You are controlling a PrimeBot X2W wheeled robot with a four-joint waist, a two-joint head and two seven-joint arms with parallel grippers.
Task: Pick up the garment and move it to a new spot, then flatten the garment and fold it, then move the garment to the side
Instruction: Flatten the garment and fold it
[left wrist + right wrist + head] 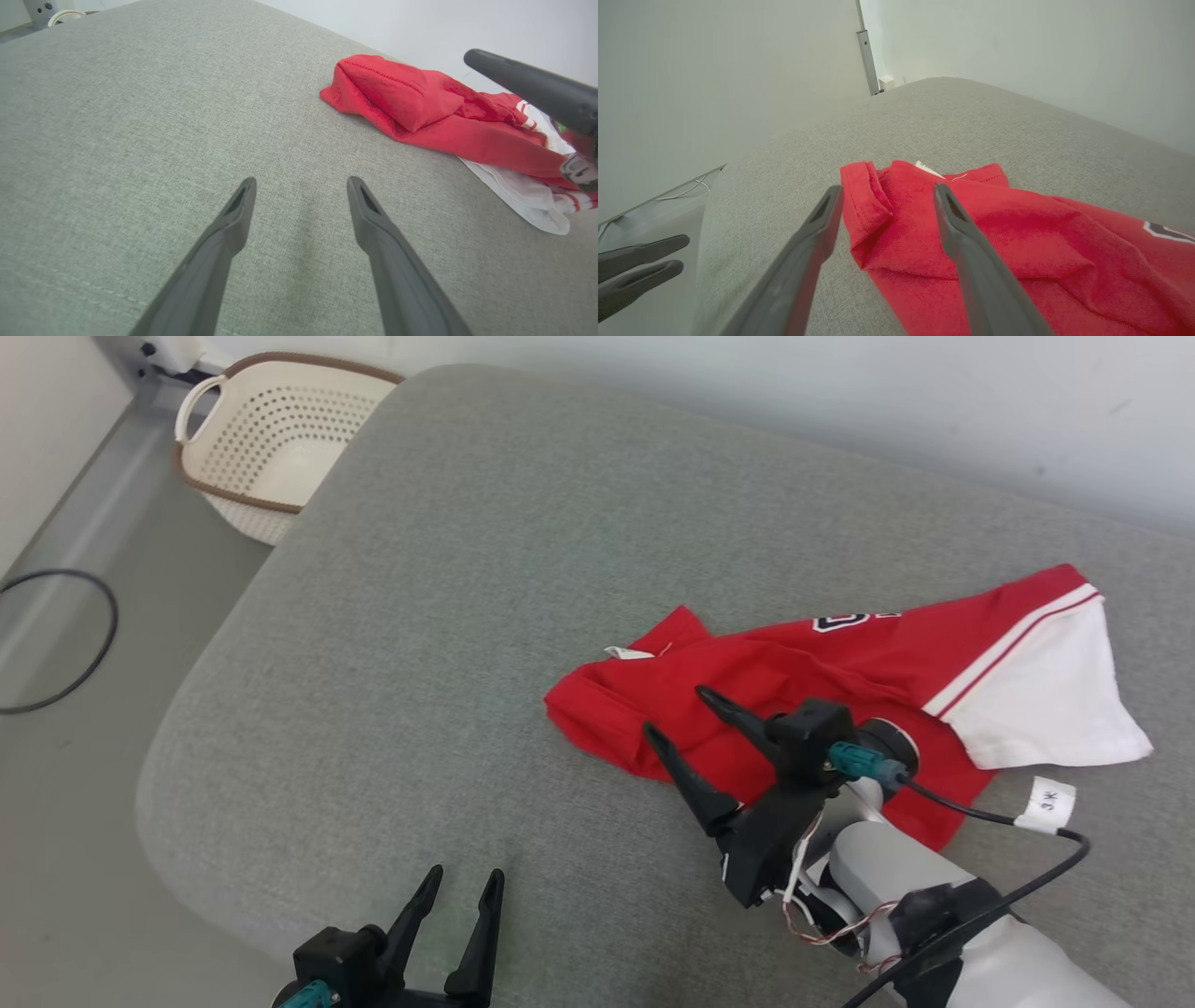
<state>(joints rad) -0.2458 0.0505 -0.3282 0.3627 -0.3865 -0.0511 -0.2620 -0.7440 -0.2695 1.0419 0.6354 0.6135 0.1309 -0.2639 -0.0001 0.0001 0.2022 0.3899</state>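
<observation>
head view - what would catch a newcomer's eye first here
The crumpled red jersey with a white panel stands out, lying on the right part of the broad grey fabric cushion. The right tool is poised over its near-left end with jaws open, while the left tool waits open at the bottom edge. A cream perforated plastic basket sits on the floor at the upper left.
</observation>
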